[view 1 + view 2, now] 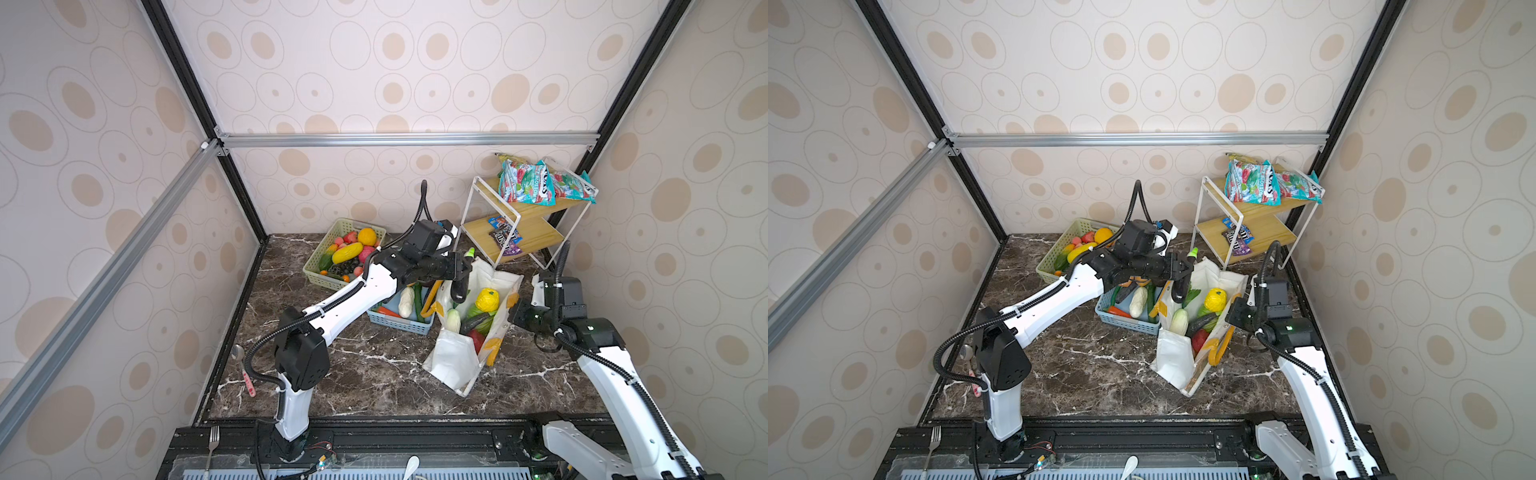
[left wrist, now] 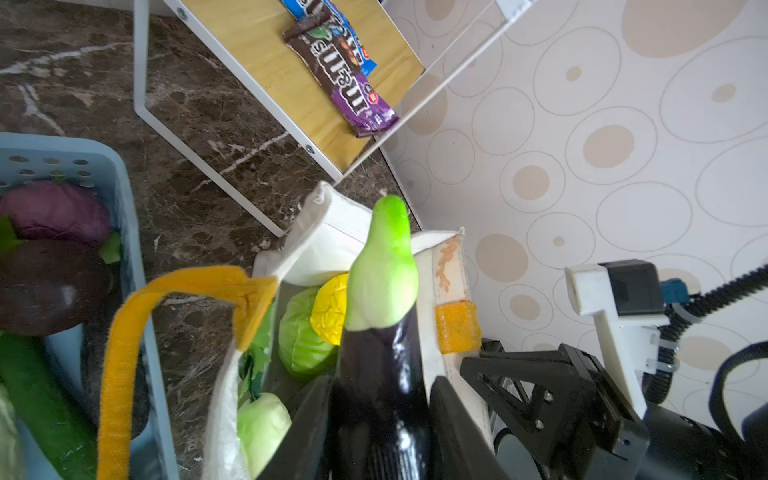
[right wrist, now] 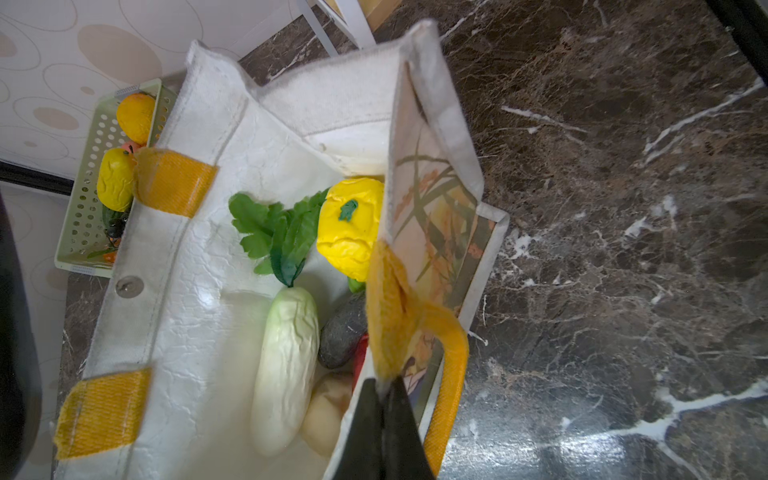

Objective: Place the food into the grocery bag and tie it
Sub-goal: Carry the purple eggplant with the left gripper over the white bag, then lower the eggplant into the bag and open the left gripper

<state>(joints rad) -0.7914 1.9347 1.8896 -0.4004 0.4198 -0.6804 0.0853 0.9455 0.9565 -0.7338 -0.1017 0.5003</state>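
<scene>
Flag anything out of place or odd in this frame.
Stray cutlery: a fork lies on the black base rail in front of the table, and a pink-handled spoon lies at the table's left edge. Neither has any part in filling the grocery bag. Nothing looks spilled or damaged.

The bag [image 1: 451, 361] stands on the table [image 1: 353, 374], vegetables [image 1: 454, 320] inside, an eggplant [image 1: 458, 291] over its mouth. From it, the near basket [image 1: 399, 326] sits just beside at nine o'clock, the far basket [image 1: 320, 278] at ten, the rack [image 1: 536, 237] at one, packets [image 1: 525, 187] on top.
</scene>
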